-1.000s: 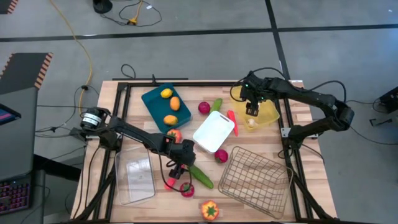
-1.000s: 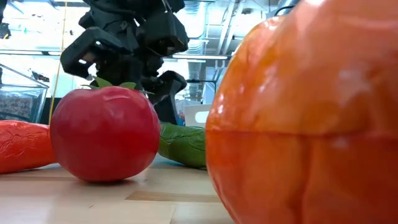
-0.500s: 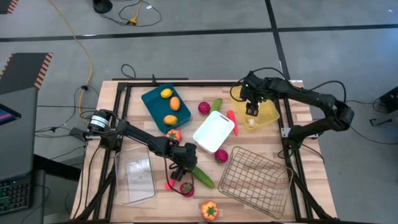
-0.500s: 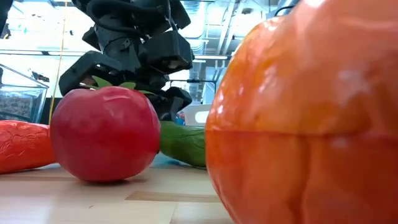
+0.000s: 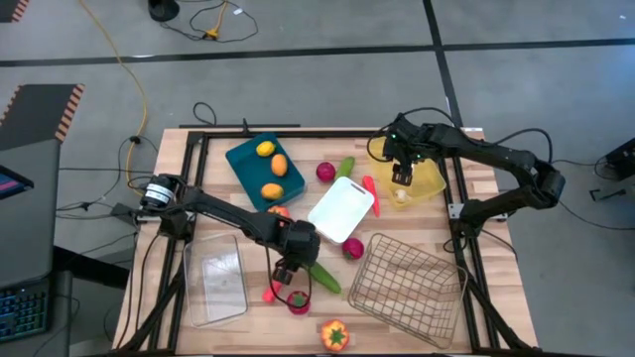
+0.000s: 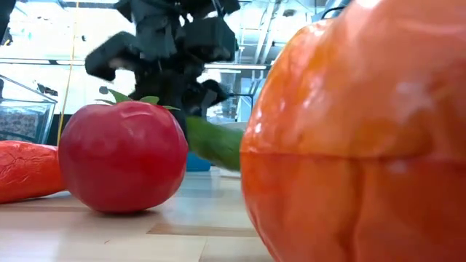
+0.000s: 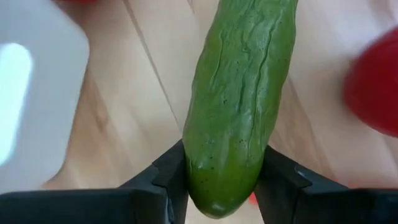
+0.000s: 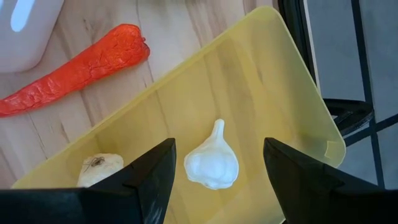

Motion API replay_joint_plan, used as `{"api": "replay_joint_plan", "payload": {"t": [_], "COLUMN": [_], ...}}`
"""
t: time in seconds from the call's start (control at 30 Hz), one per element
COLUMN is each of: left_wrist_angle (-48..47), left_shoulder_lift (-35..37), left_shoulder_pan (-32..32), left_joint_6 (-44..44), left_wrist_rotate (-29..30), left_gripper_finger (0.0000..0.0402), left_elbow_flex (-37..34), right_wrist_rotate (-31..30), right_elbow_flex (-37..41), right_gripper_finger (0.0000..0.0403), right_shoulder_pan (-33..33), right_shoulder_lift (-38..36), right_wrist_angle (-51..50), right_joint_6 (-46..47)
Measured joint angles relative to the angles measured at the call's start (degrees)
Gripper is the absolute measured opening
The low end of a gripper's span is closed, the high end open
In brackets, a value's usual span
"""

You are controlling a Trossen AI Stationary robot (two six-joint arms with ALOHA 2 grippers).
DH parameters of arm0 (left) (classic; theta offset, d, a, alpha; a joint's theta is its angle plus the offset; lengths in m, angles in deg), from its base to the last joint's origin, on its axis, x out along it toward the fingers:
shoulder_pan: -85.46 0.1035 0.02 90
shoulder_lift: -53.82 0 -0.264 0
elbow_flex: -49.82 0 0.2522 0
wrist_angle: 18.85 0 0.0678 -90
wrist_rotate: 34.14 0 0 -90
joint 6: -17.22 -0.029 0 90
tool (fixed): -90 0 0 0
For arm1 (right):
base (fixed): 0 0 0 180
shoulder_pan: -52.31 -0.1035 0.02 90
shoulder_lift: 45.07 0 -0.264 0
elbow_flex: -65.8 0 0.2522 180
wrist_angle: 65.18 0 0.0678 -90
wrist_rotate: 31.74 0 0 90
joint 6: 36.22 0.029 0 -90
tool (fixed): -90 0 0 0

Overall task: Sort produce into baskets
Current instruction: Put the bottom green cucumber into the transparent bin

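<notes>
My left gripper (image 5: 295,270) is shut on a green cucumber (image 5: 322,281) near the table's front middle. The cucumber also shows in the left wrist view (image 7: 242,99) and the low view (image 6: 215,142). A red tomato (image 5: 298,300) and an orange-red carrot (image 5: 270,294) lie on the wood just in front of it. My right gripper (image 5: 401,178) is open over the translucent yellow tray (image 5: 429,180). Its fingers stand on either side of a white garlic (image 8: 212,163) without touching it. A second garlic (image 8: 99,168) lies in the same tray. My left gripper pinches the cucumber's end (image 7: 224,180) between its two fingers (image 7: 283,180), one on each side. The cucumber runs straight out ahead of the fingers. In the low view this end is off the table; the other end is hidden behind the pepper.
The teal tray (image 5: 248,164) holds three citrus. The white tray (image 5: 342,208), the wire basket (image 5: 407,283) and the clear bin (image 5: 215,283) lie around the middle. An orange-red pepper (image 5: 334,335) sits at the front edge. Red berries (image 5: 325,172), a second cucumber (image 5: 344,167) and a carrot (image 8: 74,68) lie loose.
My left gripper has gone a little toward the table's right and near edges, come down over the cucumber's end and risen again with it. That end of the cucumber now stands higher than before, off the wood.
</notes>
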State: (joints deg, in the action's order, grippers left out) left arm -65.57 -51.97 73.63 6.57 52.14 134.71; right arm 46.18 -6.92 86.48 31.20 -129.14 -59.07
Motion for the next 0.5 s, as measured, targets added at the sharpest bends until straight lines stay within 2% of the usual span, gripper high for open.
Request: {"api": "replay_joint_plan", "payload": {"t": [0.3, 0.5], "left_wrist_angle": [-25.21, -42.82], "left_shoulder_lift": [0.07, 0.40], "left_shoulder_pan": [-0.02, -0.17], "left_joint_6": [0.69, 5.39], "left_wrist_rotate": [0.44, 4.85], "left_gripper_finger": [0.0115, 0.0118], "left_elbow_flex": [15.96, 22.18], "right_wrist_rotate": [0.03, 0.05], "right_elbow_flex": [0.00, 0.00], "right_gripper_finger": [0.0270, 0.0270], "right_shoulder_pan": [0.00, 0.00], "right_shoulder_lift": [0.00, 0.00], "right_wrist_angle": [-0.02, -0.02], "right_joint_6": [0.01, 0.02]}}
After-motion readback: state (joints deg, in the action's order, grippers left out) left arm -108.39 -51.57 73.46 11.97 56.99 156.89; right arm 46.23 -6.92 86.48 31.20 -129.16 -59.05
